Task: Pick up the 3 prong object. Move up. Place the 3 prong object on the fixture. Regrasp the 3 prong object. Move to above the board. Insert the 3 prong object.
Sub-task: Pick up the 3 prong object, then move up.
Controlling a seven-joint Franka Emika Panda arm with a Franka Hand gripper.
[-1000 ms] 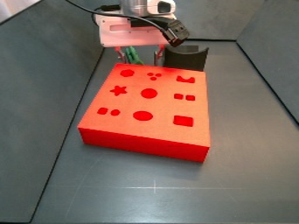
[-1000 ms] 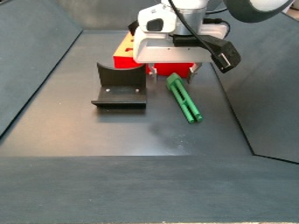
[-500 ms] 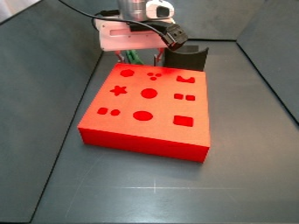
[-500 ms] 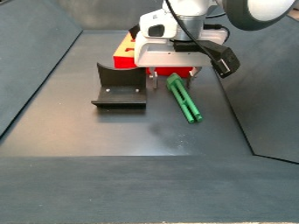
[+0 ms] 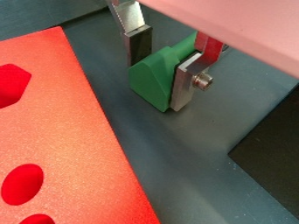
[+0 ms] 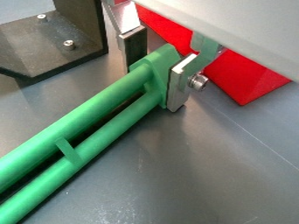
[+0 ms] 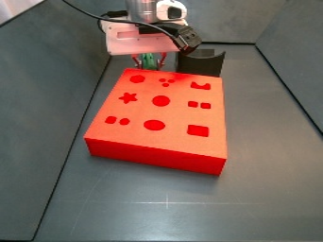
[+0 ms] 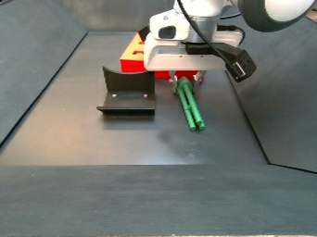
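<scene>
One gripper (image 6: 155,63), one 3 prong object (image 6: 87,131), one fixture (image 8: 128,91) and one board (image 7: 159,117) are present. In both wrist views the gripper's two flat silver fingers (image 5: 190,80) stand on either side of the green 3 prong object (image 5: 158,73), one at each flank and touching it, so the gripper is pinching the piece near one end. In a wrist view the piece runs away from the fingers as two long parallel green bars joined by a thin cross rib; a third bar cannot be made out. In a side view the 3 prong object (image 8: 188,102) reaches from under the gripper (image 8: 184,80) out over the dark floor; whether it is lifted cannot be told. The fixture stands just beside the gripper, apart from the piece. The red board (image 8: 130,52) lies behind the gripper, its cut-outs all unfilled.
</scene>
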